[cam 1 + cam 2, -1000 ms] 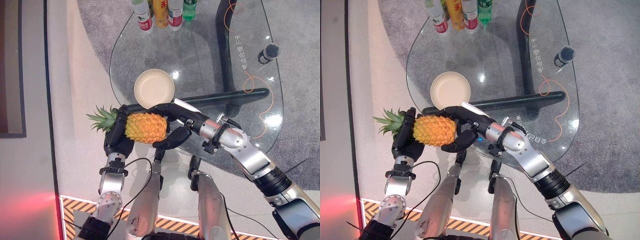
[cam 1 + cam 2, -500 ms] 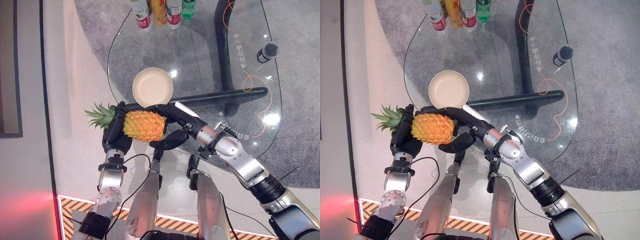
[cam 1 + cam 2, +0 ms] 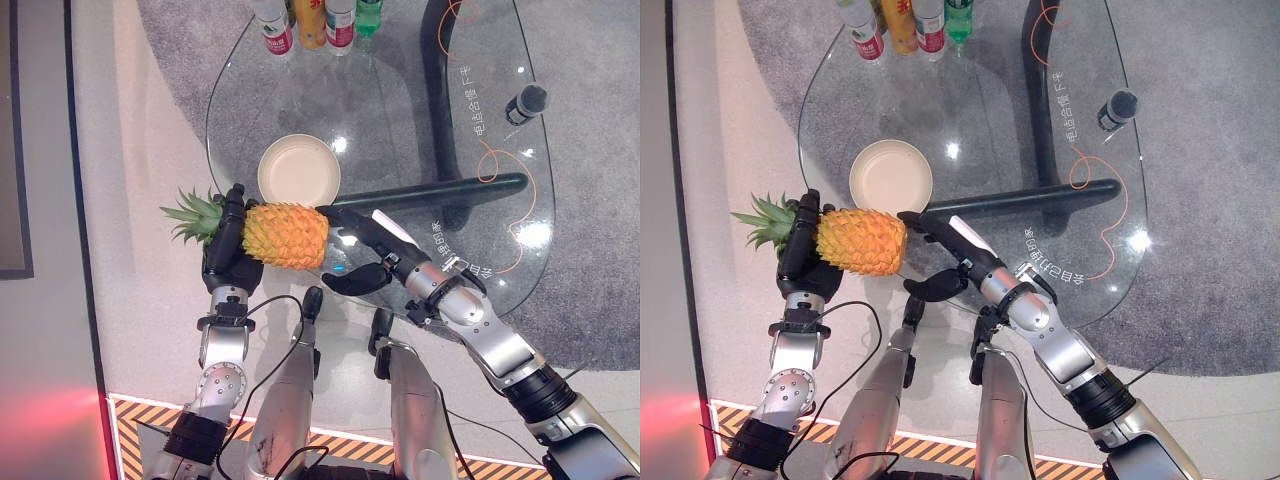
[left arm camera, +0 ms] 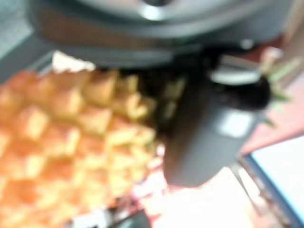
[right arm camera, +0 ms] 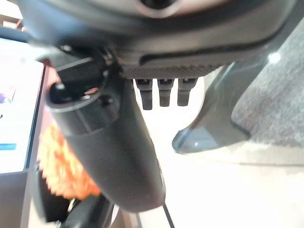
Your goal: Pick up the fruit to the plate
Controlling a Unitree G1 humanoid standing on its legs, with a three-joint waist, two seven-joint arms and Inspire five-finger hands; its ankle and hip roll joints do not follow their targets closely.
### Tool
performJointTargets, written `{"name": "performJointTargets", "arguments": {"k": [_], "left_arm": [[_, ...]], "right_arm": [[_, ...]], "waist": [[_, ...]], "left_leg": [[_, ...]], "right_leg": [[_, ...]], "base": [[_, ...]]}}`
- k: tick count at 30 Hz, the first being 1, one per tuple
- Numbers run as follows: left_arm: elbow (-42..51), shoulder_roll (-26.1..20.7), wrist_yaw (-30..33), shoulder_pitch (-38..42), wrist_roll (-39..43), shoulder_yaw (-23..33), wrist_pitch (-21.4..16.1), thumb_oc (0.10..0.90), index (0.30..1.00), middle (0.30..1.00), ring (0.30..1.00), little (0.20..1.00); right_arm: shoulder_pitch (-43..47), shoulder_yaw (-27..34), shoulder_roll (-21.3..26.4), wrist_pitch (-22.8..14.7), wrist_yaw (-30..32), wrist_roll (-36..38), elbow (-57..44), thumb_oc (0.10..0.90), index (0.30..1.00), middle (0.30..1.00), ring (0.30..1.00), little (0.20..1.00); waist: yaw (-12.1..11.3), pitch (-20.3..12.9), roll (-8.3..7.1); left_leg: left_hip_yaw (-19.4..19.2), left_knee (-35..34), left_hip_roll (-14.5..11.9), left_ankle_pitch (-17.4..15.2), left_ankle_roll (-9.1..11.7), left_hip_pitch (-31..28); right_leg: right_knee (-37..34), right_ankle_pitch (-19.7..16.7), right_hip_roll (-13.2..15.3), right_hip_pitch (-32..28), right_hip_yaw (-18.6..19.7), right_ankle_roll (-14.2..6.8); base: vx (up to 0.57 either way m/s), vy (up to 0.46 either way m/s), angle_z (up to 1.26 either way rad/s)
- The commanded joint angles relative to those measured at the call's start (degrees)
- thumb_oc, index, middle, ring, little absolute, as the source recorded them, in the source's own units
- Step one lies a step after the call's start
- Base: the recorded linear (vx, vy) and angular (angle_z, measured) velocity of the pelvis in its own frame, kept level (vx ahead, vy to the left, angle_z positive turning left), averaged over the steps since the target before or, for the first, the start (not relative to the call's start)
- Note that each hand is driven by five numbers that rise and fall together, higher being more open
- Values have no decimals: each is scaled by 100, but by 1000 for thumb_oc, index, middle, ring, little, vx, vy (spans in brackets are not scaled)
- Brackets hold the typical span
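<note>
Just off the table's (image 3: 420,110) near edge, the right hand (image 3: 372,255) has let go and hangs open beside the pineapple (image 3: 285,235). So the left hand (image 3: 228,262) now grips it alone, close to the empty plate (image 3: 298,172).

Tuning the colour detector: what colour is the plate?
Cream plate, clearest in the left eye view.
</note>
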State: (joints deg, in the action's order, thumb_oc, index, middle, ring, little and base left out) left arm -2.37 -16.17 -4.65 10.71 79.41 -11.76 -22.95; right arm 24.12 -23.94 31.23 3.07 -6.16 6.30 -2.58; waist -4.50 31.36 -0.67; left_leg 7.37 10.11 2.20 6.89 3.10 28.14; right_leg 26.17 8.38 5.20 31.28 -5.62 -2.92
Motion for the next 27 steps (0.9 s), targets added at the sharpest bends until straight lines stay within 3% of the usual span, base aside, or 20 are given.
{"name": "performJointTargets", "arguments": {"k": [1, 3, 7, 12, 15, 27], "left_arm": [[861, -85, -350, 156, -786, 597, -738, 100, 300, 300, 300, 200], [816, -122, -200, 180, -1053, 639, -897, 100, 300, 300, 300, 200], [689, -358, 1084, 406, -3009, 702, -1516, 100, 300, 300, 300, 200], [294, -768, 2782, 849, -5317, 757, -1749, 100, 300, 300, 300, 200], [43, -998, 3544, 1190, -6133, 699, -1759, 100, 300, 300, 300, 200], [-875, -1076, 4740, 2158, -6948, 522, -2133, 100, 300, 300, 300, 200]], "right_arm": [[-7, 334, 4, -563, 219, -9, -622, 800, 900, 900, 900, 900], [-71, 399, 28, -518, 244, -6, -621, 800, 900, 900, 900, 900], [-181, 414, 103, -411, 165, 116, -537, 800, 900, 900, 900, 900], [-130, 247, 170, -253, 11, 322, -355, 800, 900, 900, 900, 900], [-51, 95, 227, -106, -25, 483, -233, 800, 900, 900, 900, 900], [267, -567, 177, 249, -350, 898, 273, 800, 900, 900, 900, 900]], "waist": [[89, -157, -92], [109, -157, -96], [172, -157, -104], [243, -157, -102], [299, -157, -98], [543, -157, -78]], "left_leg": [[-388, 846, 547, -1006, -416, -89], [-405, 864, 538, -1015, -411, -81], [-434, 914, 517, -1013, -381, -34], [-480, 975, 498, -991, -324, 85], [-524, 1010, 494, -965, -288, 192], [-754, 1240, 435, -1025, -218, 816]], "right_leg": [[-859, -749, -388, -297, 295, -241], [-839, -741, -389, -284, 297, -245], [-794, -724, -387, -239, 320, -245], [-718, -701, -381, -115, 338, -231], [-684, -703, -376, -7, 363, -219], [-515, -710, -445, 703, 531, -184]], "base": [[10, 9, -3], [5, 3, -2], [8, 3, 0], [6, 17, -3], [6, 46, -6], [-8, 65, -7]]}}
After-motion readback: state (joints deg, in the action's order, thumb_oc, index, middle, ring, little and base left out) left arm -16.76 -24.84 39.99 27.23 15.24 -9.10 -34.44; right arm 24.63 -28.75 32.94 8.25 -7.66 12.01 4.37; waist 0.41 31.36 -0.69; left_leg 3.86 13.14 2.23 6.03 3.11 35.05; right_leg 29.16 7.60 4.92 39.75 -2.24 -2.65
